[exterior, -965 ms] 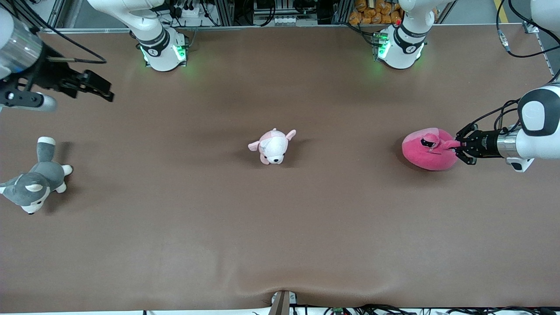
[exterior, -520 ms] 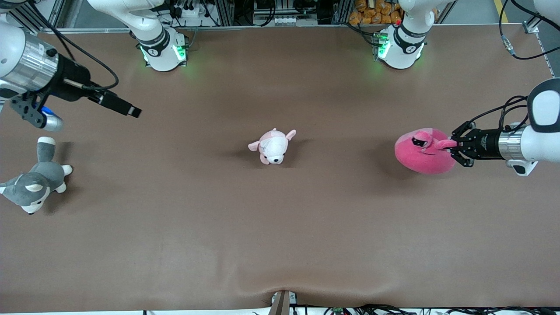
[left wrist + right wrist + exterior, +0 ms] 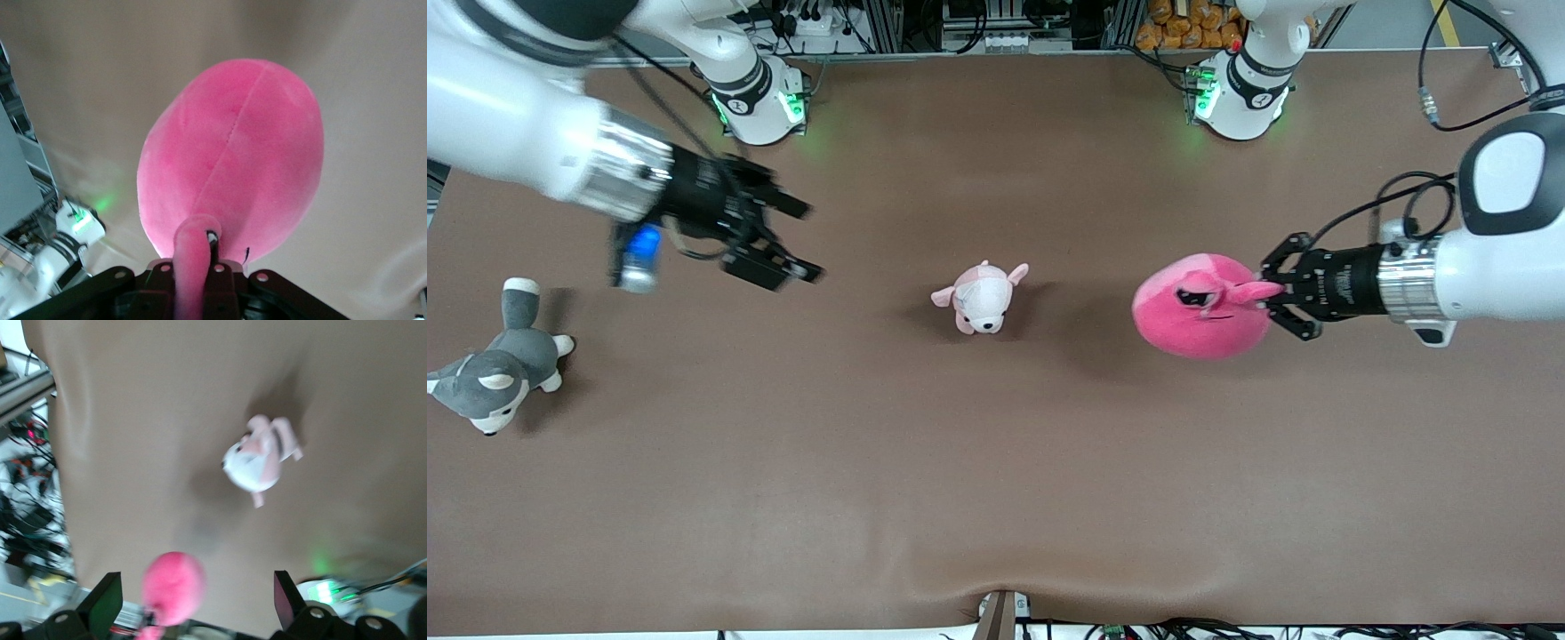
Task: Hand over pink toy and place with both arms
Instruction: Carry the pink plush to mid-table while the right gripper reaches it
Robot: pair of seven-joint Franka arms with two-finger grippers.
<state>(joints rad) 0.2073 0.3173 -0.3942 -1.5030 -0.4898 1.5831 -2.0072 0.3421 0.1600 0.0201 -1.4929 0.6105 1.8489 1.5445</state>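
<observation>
The pink toy (image 3: 1200,307) hangs above the table between the small puppy plush and the left arm's end, casting a shadow on the brown surface. My left gripper (image 3: 1267,296) is shut on one of its stalk eyes. In the left wrist view the stalk (image 3: 193,263) runs down between the jaws of the left gripper (image 3: 200,243), and the round pink body (image 3: 233,153) fills the middle. My right gripper (image 3: 805,240) stands open over the table toward the right arm's end, holding nothing. The right wrist view shows its wide-apart fingertips (image 3: 107,600) and the pink toy (image 3: 173,587) farther off.
A pale pink-and-white puppy plush (image 3: 980,298) lies at the table's middle, between the two grippers; it also shows in the right wrist view (image 3: 260,460). A grey-and-white husky plush (image 3: 494,373) lies at the right arm's end. The arm bases (image 3: 756,102) stand along the table's edge.
The left gripper has lifted the pink toy and carried it toward the table's middle. The right arm has swung in from its end toward the middle, gripper still open.
</observation>
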